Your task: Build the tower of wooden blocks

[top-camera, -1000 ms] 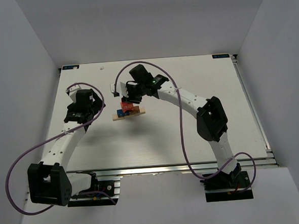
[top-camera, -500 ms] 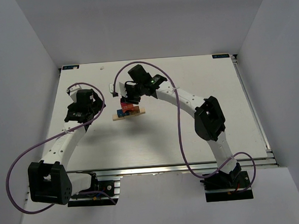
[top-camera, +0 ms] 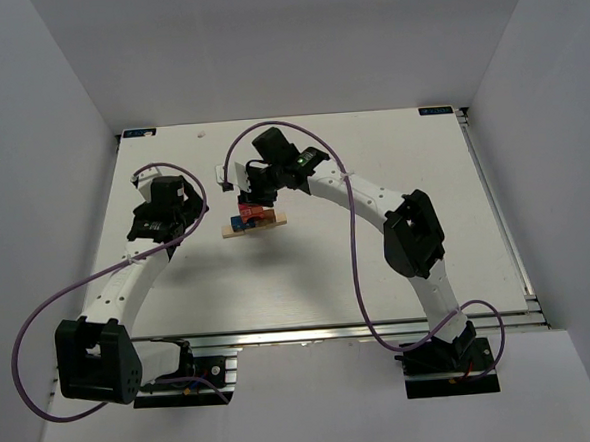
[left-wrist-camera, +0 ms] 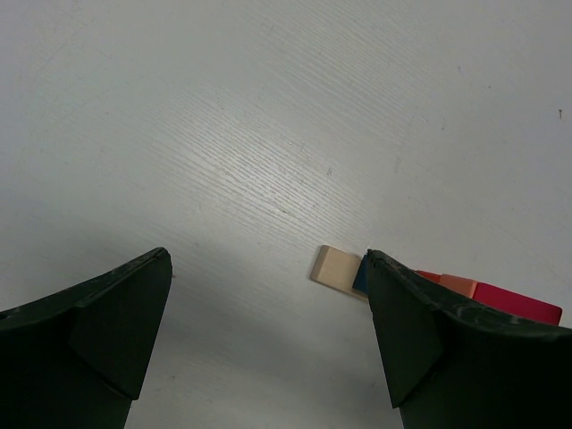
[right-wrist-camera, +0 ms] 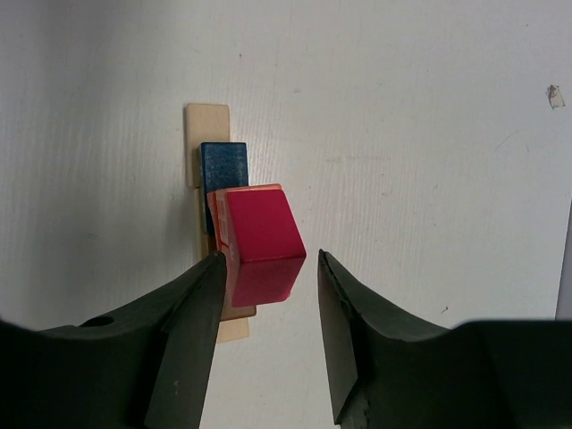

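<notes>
My left gripper (left-wrist-camera: pixel 268 259) hangs over the table (left-wrist-camera: pixel 268 107) with its jaws spread wide. The pale end of the wood block tower (top-camera: pixel 253 220) sits just beside its right finger, so I keep that arm out of the way. The tower stands mid-table, a little left of centre, with a red block (right-wrist-camera: pixel 259 239) on top, above a blue block (right-wrist-camera: pixel 223 165) and the tan base plank (right-wrist-camera: pixel 206 134). My right gripper (right-wrist-camera: pixel 270 259) straddles the red block with its jaws parted. One finger shows a clear gap; the other may be touching, I can't tell. For a clean release I'd widen evenly, then lift straight up without dragging sideways.
</notes>
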Action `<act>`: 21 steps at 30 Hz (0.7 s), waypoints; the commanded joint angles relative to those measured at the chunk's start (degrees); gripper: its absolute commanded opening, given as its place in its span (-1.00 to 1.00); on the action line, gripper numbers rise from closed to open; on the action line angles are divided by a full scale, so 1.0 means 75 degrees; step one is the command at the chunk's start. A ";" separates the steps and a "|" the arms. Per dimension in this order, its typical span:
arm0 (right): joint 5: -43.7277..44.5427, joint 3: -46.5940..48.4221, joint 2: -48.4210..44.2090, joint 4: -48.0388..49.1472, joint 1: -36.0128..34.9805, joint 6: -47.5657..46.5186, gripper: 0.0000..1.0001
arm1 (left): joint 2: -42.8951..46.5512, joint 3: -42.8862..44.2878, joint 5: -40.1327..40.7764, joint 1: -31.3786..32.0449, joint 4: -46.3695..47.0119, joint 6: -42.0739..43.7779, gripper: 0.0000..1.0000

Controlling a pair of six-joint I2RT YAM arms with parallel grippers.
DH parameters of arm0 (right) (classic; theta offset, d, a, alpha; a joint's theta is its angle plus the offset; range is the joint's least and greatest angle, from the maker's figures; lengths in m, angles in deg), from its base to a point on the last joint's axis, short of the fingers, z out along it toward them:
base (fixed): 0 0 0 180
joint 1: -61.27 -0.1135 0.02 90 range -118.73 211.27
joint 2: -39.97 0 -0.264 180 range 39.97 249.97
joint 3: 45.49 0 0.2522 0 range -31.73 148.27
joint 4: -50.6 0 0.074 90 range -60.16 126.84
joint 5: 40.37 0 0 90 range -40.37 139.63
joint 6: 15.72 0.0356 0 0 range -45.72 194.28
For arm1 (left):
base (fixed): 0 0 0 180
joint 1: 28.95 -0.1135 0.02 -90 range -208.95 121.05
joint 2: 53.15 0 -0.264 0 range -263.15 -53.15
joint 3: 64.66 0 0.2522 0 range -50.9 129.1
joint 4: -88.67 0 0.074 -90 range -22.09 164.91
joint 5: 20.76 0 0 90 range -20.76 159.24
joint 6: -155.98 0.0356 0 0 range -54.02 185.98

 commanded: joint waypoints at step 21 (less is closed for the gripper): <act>0.1315 -0.3687 -0.4607 0.4429 0.0476 0.3341 0.79 | 0.0069 0.0508 -0.0238 -0.0018 -0.0040 0.0001 0.96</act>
